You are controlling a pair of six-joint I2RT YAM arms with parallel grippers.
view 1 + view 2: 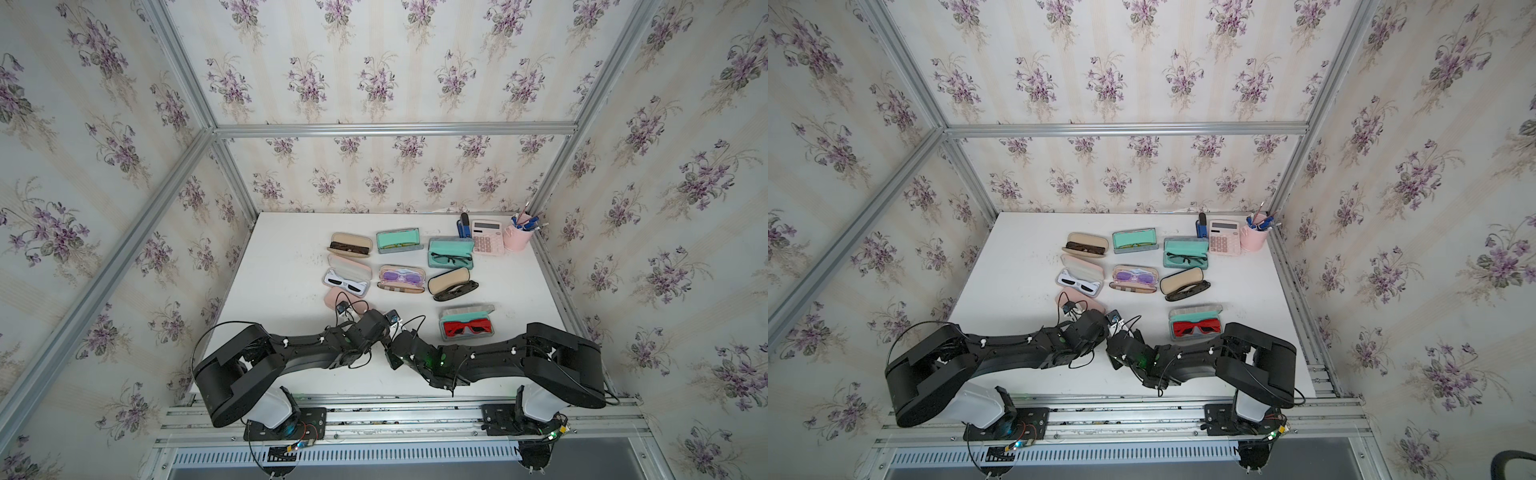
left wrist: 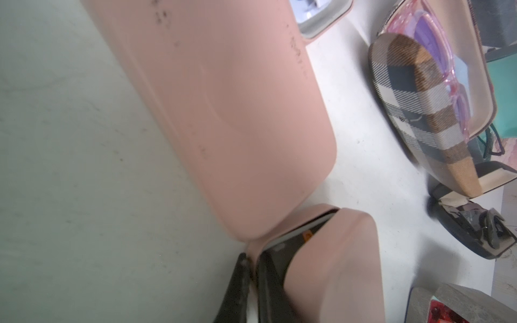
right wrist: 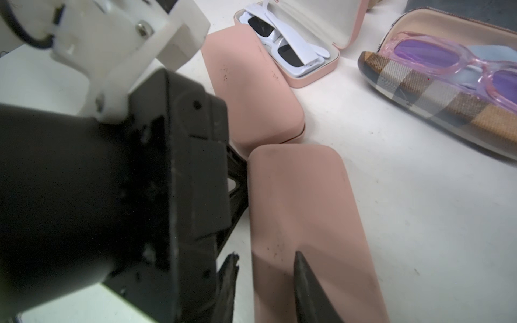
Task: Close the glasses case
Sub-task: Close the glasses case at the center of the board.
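L gripper (image 2: 252, 258) pinches pink case (image 3: 302, 201) rim; R gripper (image 3: 265, 256) parted.
One R fingertip (image 3: 303, 276) on lid; lid seems slightly ajar, dark glasses (image 2: 282, 249) visible inside, blurry.

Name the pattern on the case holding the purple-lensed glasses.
The case is plaid: tan, white and dark grey, clearest in the left wrist view.

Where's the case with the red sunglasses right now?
In both top views the red-sunglasses case lies open near the table's front right, just beyond the right arm, the tan case behind it.
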